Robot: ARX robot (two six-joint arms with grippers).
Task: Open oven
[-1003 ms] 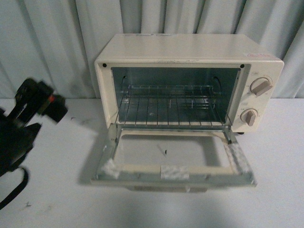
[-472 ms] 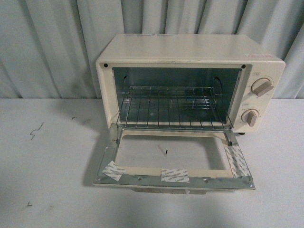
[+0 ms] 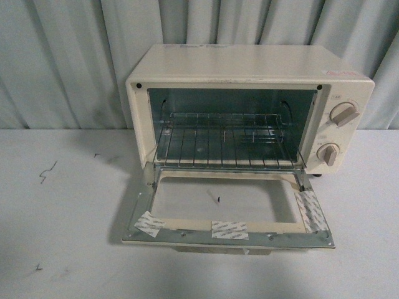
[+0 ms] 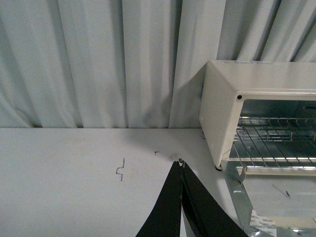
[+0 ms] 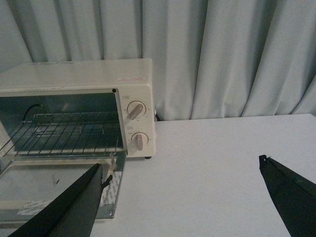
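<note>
The cream-white oven (image 3: 249,68) stands at the back of the white table with its glass door (image 3: 227,212) folded down flat and its wire rack (image 3: 227,146) showing. Two round knobs (image 3: 343,114) sit on its right side. Neither gripper shows in the front view. In the left wrist view my left gripper (image 4: 180,163) is shut and empty, over bare table to the left of the oven (image 4: 222,108). In the right wrist view my right gripper (image 5: 181,163) is open wide and empty, over the table to the right of the oven (image 5: 79,79).
Grey curtains (image 3: 68,56) hang behind the table. Small dark marks (image 3: 47,171) lie on the table left of the oven. White tape patches (image 3: 229,230) are stuck along the door's front edge. Bare table (image 5: 222,163) lies right of the oven.
The left arm, seen at the left edge of the front view a second ago, has drawn back out of that view. The oven door stays down.
</note>
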